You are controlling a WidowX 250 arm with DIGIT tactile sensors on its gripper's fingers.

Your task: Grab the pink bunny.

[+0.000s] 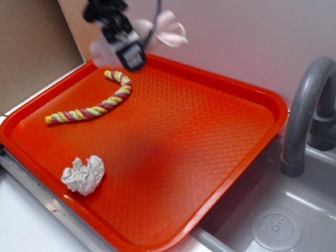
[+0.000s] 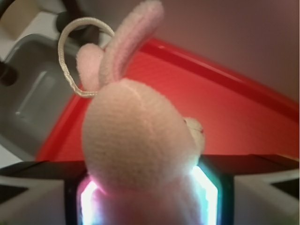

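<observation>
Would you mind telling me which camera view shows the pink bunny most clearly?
The wrist view: the pink bunny fills the frame, head, both ears and white loop sharp, held in the gripper. The exterior view shows only a blurred pink shape beside the gripper, above the orange tray.

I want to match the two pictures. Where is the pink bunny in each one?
Exterior view: the bunny is blurry at the top, up in the air above the tray's far edge, beside the gripper.
Wrist view: the bunny fills the middle, ears up, pinched in the gripper.
Shared landmark: the red tray.
</observation>
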